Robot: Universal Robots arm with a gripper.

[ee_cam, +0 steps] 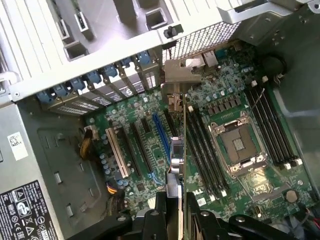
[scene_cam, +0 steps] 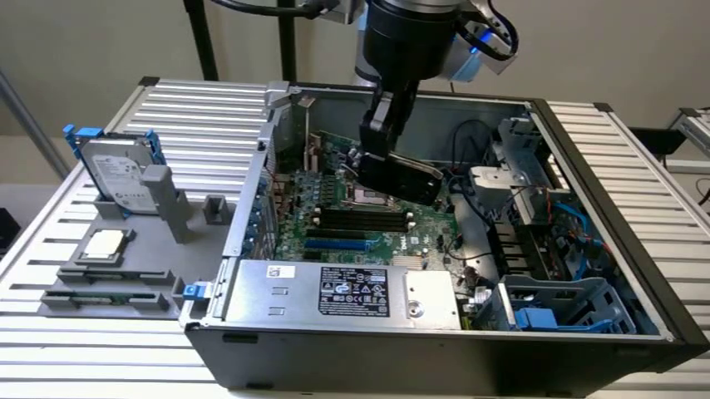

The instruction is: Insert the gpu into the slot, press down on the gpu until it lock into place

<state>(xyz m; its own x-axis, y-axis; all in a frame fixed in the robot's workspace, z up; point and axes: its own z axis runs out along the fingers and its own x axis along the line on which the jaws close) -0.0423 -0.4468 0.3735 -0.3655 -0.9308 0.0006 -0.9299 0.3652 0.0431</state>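
In the exterior view my gripper point(scene_cam: 380, 156) reaches down into the open computer case, shut on the gpu point(scene_cam: 406, 181), a flat black card hanging tilted above the green motherboard point(scene_cam: 298, 226). The bright-blue slot point(scene_cam: 336, 245) lies lower on the board, nearer the power supply, apart from the card. In the wrist view the gpu point(ee_cam: 176, 150) appears edge-on between my fingers point(ee_cam: 151, 216), with its metal bracket point(ee_cam: 181, 75) toward the case's rear wall. There the blue slot point(ee_cam: 161, 131) runs just beside the card's edge.
A silver labelled power-supply box point(scene_cam: 344, 291) fills the case's near side. Black memory slots point(scene_cam: 361, 220) and the CPU socket point(ee_cam: 240, 145) lie beside the card. Cables and a drive cage point(scene_cam: 554, 307) occupy the exterior view's right. A hard drive point(scene_cam: 115, 176) stands outside at the left.
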